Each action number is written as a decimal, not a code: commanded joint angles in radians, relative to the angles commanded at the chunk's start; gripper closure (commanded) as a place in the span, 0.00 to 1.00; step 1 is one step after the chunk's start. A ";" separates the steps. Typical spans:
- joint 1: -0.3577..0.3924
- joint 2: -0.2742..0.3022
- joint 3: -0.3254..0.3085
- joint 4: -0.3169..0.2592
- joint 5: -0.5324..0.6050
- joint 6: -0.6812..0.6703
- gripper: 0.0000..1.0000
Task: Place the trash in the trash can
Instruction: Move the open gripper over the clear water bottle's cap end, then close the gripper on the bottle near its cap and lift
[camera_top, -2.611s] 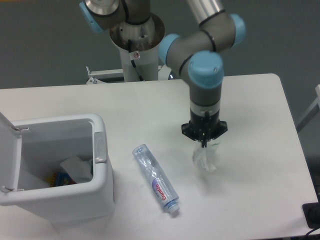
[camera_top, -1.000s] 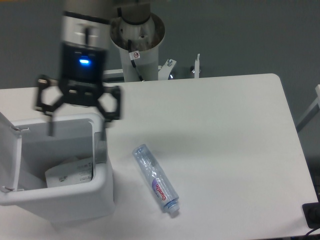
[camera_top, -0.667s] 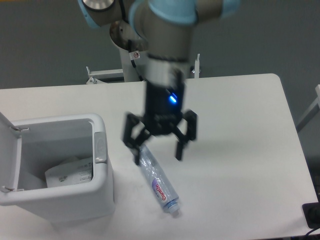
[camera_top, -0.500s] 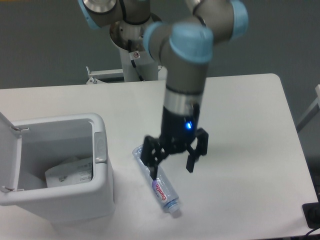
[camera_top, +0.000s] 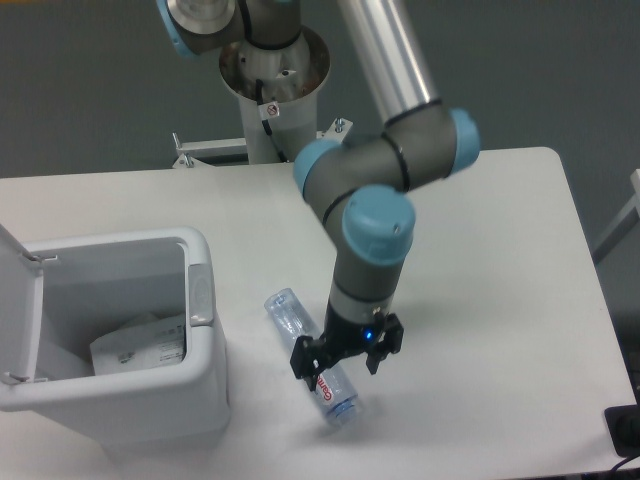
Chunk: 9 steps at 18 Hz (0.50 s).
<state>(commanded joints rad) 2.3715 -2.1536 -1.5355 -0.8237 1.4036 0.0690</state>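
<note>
A crushed clear plastic bottle with a white, red-lettered label lies diagonally on the white table, cap end toward the front. My gripper is still well above its lower half. The jaws stand open above it, and the fingertips are hidden under the gripper body. To the left stands the white trash can, its lid flipped up. A flat clear packet with a white label lies inside it.
The arm's grey pedestal stands at the table's back edge. A small black object sits at the table's front right corner. The table's right edge runs close to a white frame.
The gripper carried the packet from the table's right to the trash can and let it go inside. It then swung back and came down open over the bottle.
</note>
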 joint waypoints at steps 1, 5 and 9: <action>-0.003 -0.006 0.002 0.000 0.002 0.000 0.00; -0.008 -0.029 -0.002 0.002 0.043 0.012 0.00; -0.015 -0.049 -0.002 0.002 0.048 0.011 0.00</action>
<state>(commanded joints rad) 2.3562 -2.2028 -1.5371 -0.8222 1.4511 0.0798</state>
